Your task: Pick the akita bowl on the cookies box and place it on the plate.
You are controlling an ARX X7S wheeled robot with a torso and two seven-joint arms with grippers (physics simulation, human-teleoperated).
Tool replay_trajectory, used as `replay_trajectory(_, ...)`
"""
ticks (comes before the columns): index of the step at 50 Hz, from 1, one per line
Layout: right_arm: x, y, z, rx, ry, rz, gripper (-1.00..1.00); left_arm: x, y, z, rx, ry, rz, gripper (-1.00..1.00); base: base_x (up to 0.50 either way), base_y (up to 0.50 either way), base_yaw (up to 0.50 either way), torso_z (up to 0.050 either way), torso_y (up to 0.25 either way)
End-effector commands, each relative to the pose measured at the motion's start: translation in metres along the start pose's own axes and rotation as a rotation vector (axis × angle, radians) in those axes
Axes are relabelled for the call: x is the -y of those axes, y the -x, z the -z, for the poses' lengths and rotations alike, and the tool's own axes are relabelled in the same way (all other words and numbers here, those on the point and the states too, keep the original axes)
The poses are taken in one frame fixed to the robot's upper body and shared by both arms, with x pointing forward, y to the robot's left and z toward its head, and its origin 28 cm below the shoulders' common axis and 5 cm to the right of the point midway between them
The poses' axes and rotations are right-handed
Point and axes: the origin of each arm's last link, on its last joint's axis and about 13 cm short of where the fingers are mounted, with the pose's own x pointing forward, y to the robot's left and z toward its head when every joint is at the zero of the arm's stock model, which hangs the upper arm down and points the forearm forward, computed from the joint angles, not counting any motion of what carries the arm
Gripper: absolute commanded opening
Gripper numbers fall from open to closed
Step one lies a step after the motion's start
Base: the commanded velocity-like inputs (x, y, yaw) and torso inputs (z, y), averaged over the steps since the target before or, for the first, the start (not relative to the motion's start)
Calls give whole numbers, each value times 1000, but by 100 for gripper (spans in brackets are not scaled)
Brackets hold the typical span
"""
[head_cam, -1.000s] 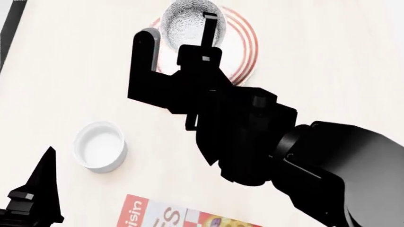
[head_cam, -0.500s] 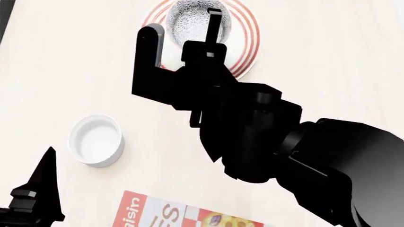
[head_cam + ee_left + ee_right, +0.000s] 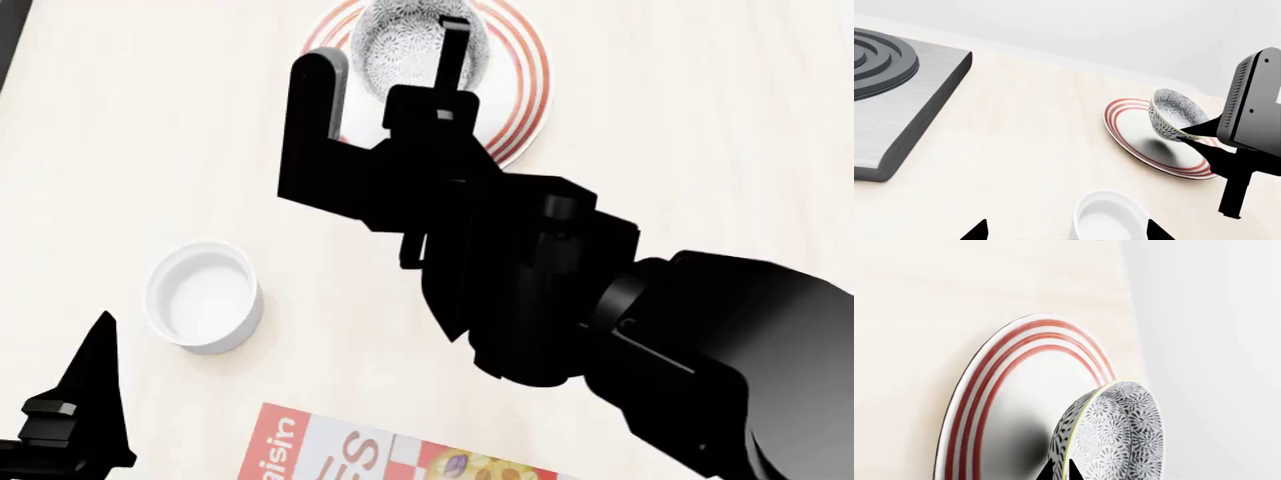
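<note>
One grey-and-white patterned akita bowl (image 3: 1175,114) is in view, tilted and lifted above the single round white plate with red rings (image 3: 1134,142); the dark shadow under it falls on the plate's middle. The black right hand (image 3: 1191,134) pinches the bowl's rim, one finger inside and one outside. The right wrist view shows the bowl (image 3: 1121,435) close up, patterned inside as well as outside with a thin yellowish edge, and the plate (image 3: 997,405) behind it, with the fingertips only as a dark sliver at the rim. The head view shows the bowl (image 3: 400,40) over the plate (image 3: 514,90), one small plain white cup (image 3: 200,296) well apart on the pale desk (image 3: 694,140), and a corner of one red-and-white cookies box (image 3: 360,450), which neither wrist view shows. Only the left wrist view shows the one grey stove with dark rings (image 3: 901,100). The left hand (image 3: 74,415) shows as a large black shape at the head view's lower left, and as two dark fingertips set wide apart in the left wrist view; it is spread.
</note>
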Motion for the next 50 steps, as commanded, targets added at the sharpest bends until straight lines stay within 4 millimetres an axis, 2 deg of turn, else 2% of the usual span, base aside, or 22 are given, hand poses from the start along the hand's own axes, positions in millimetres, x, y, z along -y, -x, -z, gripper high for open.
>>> replay_trajectory(1, 0, -2, -1, 10, 11, 18, -100, 0, 0, 0, -2, 0, -4, 100, 0, 0, 0, 0, 0)
replay_trajectory(16, -5, -4, 1, -4, -5, 7, -100, -1, 0, 0, -3, -2, -5, 100, 0, 0, 0, 0, 1)
replay_trajectory(17, -5, -4, 1, -4, -6, 5, 100, -1, 0, 0, -3, -2, -6, 100, 0, 0, 0, 0, 0)
replay_trajectory(39, 1, 1, 0, 1, -3, 17, 100, -1, 0, -2, -1, 0, -7, 100, 0, 0, 0, 0, 0)
replay_trajectory(45, 10, 24, -2, 15, -7, 13, 100, -1, 1, -2, 1, 1, -11, 100, 0, 0, 0, 0, 0)
replay_trajectory(50, 15, 52, -4, 45, 17, 22, 100, 0, 2, -4, 2, -6, -10, 100, 0, 0, 0, 0, 0)
